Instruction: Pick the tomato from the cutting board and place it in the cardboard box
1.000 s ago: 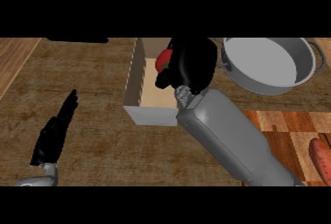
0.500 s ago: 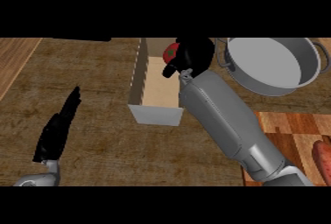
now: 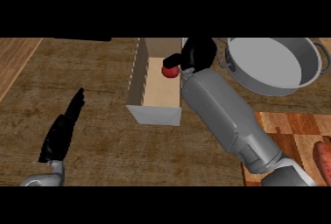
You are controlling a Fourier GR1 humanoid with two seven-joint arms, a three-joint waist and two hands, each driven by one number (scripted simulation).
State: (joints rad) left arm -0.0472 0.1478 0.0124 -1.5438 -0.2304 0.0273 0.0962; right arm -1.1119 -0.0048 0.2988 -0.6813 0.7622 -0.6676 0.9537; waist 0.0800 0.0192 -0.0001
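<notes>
**Head view.** You saw the long, open-topped cardboard box [image 3: 154,114] lying under and to the left of your right hand [image 3: 198,51]. Inside it, against the pale floor, was the small round red tomato [image 3: 169,71], just below that hand's thumb. The thumb stuck out sideways and no finger curled round the tomato, so the hand was released.

Just to the right of the hand stood the round grey metal pot [image 3: 275,85], with its grey inner wall and bottom in view. The striped wooden cutting board [image 3: 291,131] lay well back from the hand, beside the forearm, and a reddish sausage-shaped item [image 3: 321,154] sat on it at the view's edge.

Your left hand [image 3: 61,133] rested with straight fingers, far to the left of the right one.

Against the frame half a second earlier, the tomato had left the grasp and sat lower in the box. The right hand was almost where it had been.
</notes>
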